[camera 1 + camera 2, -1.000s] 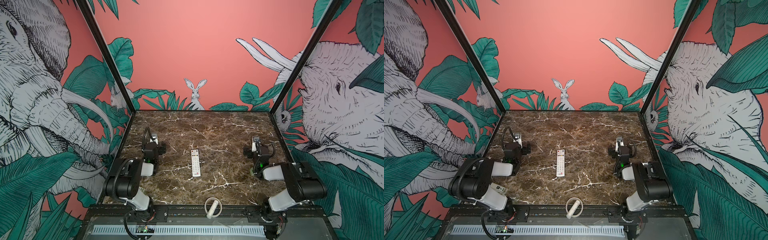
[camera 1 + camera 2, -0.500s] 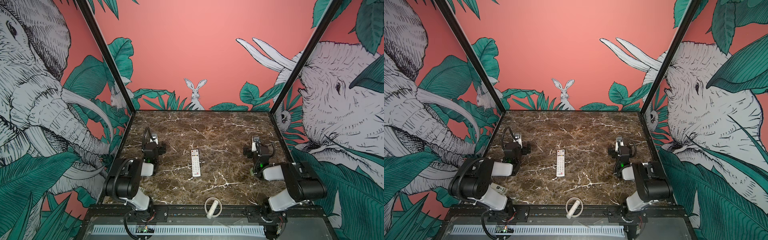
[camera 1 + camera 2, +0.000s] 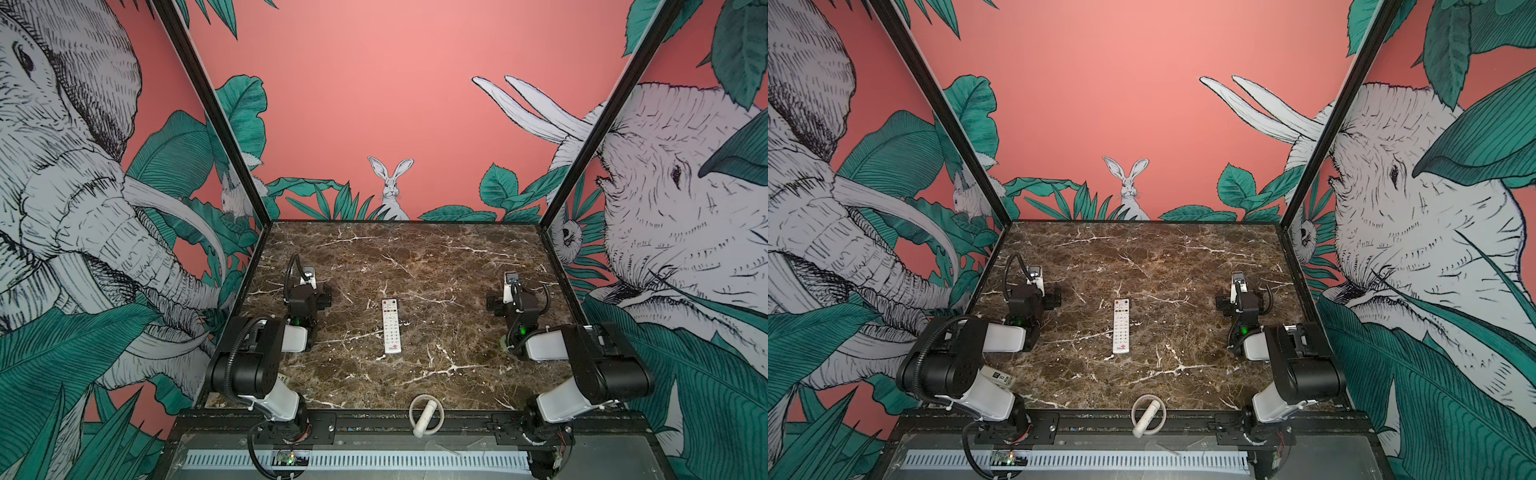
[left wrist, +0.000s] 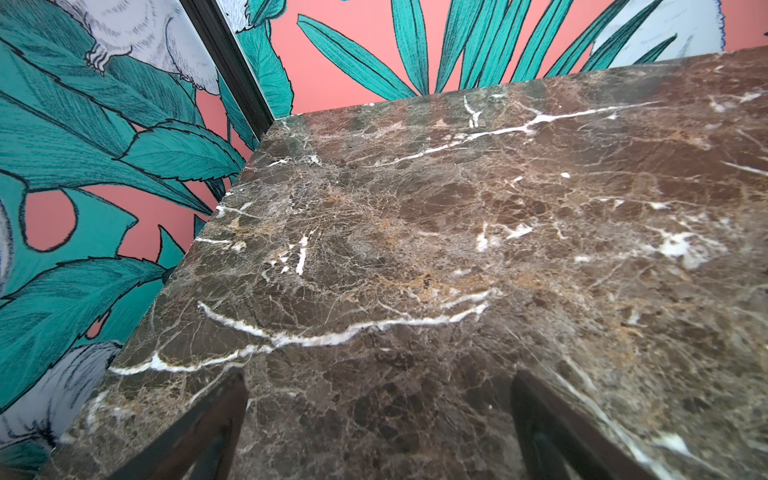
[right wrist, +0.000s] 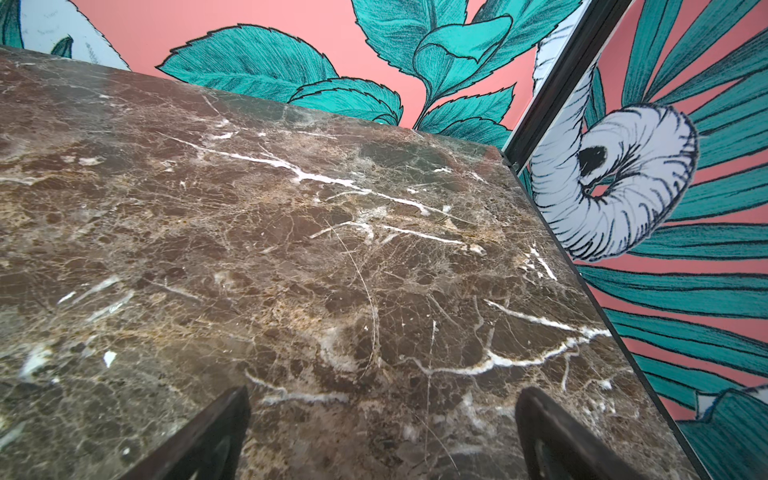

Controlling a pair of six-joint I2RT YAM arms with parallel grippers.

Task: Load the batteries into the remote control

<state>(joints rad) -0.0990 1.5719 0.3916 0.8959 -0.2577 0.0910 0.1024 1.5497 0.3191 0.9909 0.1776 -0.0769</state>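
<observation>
Left gripper [image 4: 380, 399], right gripper [image 5: 382, 403] spread wide, remote control [image 3: 392, 326] face-up, lengthwise front-to-back

No legible text: red logo [image 3: 392, 346] on the remote control [image 3: 392, 322], sticker [image 3: 1000, 377] on left arm [image 3: 992, 400], both too small

remote control [image 3: 392, 326] buttons: too small for me to read, frame centre.
left gripper [image 4: 378, 376] fingers [image 4: 208, 424]: blurred, cut off at the frame edge.
right gripper [image 5: 382, 390] fingers [image 5: 548, 428]: likewise.
white piece [image 3: 1000, 376], lower left: half hidden under left arm [image 3: 951, 365].
</observation>
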